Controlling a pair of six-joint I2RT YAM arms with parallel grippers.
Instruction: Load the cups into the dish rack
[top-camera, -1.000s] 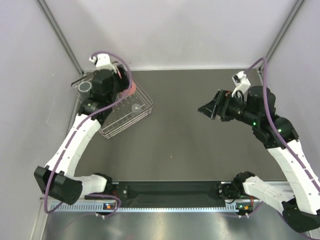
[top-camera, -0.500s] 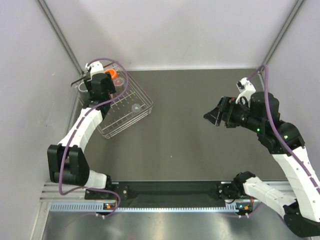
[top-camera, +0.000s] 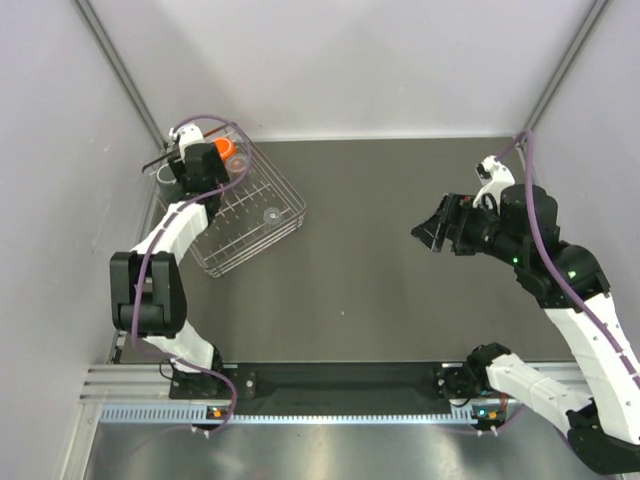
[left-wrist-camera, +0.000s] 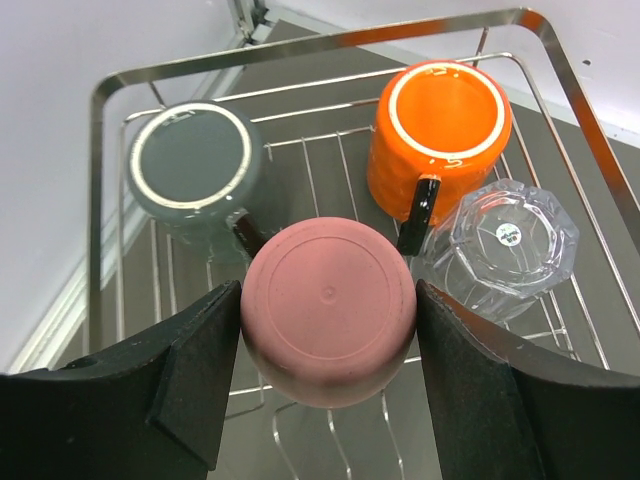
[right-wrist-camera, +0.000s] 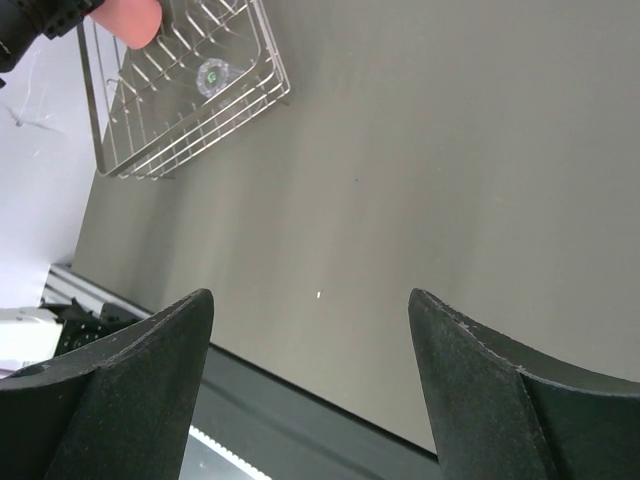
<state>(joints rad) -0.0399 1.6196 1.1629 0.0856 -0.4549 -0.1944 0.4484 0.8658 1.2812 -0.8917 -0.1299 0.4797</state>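
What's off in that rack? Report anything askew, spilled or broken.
Nothing spilled or broken. The dish rack sits turned diagonally in the far-left corner of the table. The pink cup, base up in the left gripper, leans slightly rather than sitting flat.

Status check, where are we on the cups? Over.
Left gripper shut on pink cup over dish rack. Right gripper open, empty, away from rack. Grey cup, orange mug, clear tumbler upside down, close around it.

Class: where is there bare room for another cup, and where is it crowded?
Free: dish rack near half, around the lone clear tumbler; the table right of it. Crowded: far corner, grey cup, orange mug, second tumbler, pink cup.
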